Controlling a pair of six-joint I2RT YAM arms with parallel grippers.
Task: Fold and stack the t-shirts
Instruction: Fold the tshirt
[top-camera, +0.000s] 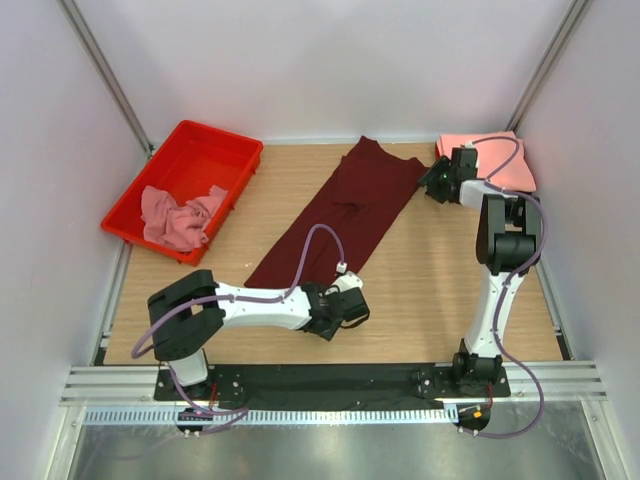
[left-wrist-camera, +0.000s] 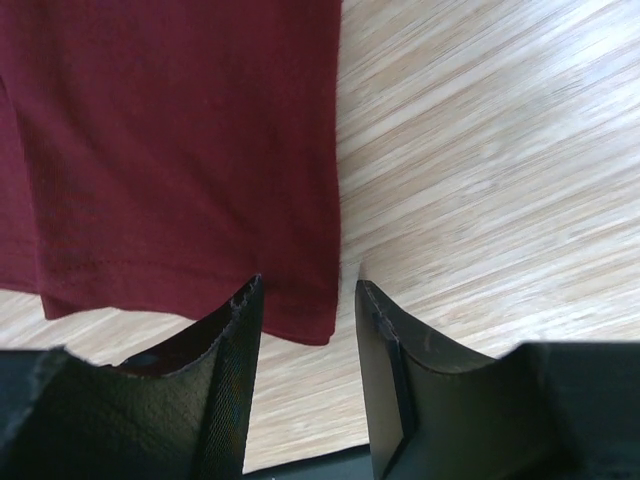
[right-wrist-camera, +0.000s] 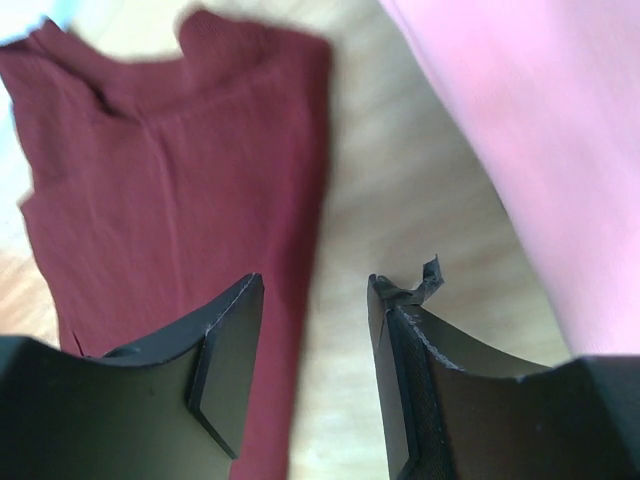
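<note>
Down at the near side, the left gripper (top-camera: 350, 303) is hovering low over the table (top-camera: 420, 290), its fingers standing apart and pinching nothing. The maroon t-shirt (top-camera: 345, 205) is lying with its near hem corner right at the fingertips, reaching partway into the gap between them in the wrist view (cloth on the left finger's side, bare wood on the right). Whether a finger is touching the cloth, I cannot tell.

The shirt itself is stretching away as a long, narrow diagonal strip across the middle of the table, its collar end pointing toward the far edge. Out there the right gripper (top-camera: 433, 180) is sitting between that far end and the salmon-pink t-shirt (top-camera: 512, 170), which is lying flat in the far right corner. Its jaws are spread too, with the maroon shirt's edge and wood showing between them.

Over at the far left, a red tray (top-camera: 205, 158) is holding a crumpled dusty pink t-shirt (top-camera: 175, 218), well apart from both arms.
</note>
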